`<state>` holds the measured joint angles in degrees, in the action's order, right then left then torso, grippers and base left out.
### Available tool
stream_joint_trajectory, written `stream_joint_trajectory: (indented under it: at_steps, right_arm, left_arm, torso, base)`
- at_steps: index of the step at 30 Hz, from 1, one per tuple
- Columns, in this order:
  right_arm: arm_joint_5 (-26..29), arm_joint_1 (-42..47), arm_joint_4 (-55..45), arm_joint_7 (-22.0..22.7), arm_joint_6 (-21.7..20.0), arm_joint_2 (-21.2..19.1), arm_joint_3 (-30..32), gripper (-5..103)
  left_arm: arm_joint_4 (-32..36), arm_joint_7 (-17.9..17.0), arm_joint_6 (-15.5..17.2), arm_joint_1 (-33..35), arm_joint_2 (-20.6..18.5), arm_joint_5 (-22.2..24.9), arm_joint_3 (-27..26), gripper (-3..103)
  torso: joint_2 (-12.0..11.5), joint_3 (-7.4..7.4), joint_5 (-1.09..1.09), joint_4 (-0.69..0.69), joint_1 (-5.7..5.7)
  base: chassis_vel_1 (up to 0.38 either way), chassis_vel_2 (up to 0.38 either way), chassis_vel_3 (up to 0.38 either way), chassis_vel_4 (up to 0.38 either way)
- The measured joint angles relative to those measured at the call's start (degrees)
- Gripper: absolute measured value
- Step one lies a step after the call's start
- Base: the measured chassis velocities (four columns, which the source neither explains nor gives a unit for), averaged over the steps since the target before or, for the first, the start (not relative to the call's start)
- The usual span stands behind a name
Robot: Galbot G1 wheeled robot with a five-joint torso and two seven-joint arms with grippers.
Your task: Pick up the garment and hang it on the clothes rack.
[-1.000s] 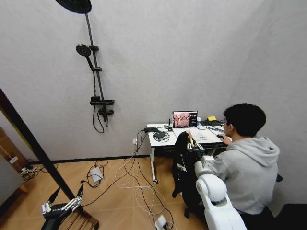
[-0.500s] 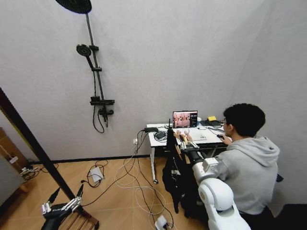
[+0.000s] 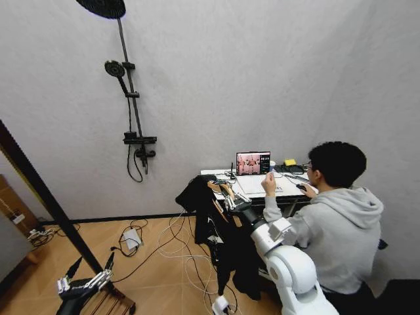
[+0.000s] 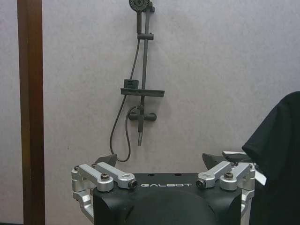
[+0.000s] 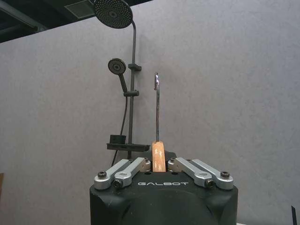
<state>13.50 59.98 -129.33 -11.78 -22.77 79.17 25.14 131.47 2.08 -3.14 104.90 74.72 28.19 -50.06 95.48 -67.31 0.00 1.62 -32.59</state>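
Now right jaws (image 5: 158, 165) clamp garment (image 3: 220, 243) hanger.

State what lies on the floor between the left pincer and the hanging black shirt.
In the head view, bare wooden floor with loose cables and a white power adapter separates the left pincer from the black shirt.

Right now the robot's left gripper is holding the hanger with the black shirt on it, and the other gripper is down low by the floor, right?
Not quite: the sides are swapped. The right gripper is shut on the wooden hanger, seen in the right wrist view, with the black shirt hanging below. The left gripper is the low one, seen in the head view.
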Motion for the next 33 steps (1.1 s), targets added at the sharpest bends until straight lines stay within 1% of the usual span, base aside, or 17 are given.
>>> stream_joint_trajectory:
  at_steps: [16,26,33]
  right_arm:
    - [-1.0,-2.5,5.5,1.0,1.0,-1.0,1.6,10]
    - [-1.7,-3.0,6.5,1.9,0.9,-1.2,1.6,10]
    - [-1.9,-1.6,5.1,1.9,1.0,-1.3,1.4,10]
  left_arm:
    - [0.0,0.0,0.0,0.0,0.0,0.0,0.0,100]
    - [0.0,0.0,0.0,0.0,0.0,0.0,0.0,100]
    - [0.0,0.0,0.0,0.0,0.0,0.0,0.0,100]
  torso:
    - [0.0,0.0,0.0,0.0,0.0]
    - [0.0,0.0,0.0,0.0,0.0]
    - [0.0,0.0,0.0,0.01,0.0]
  base:
    - [0.0,0.0,0.0,0.0]
    - [0.0,0.0,0.0,0.0]
    - [0.0,0.0,0.0,0.0]
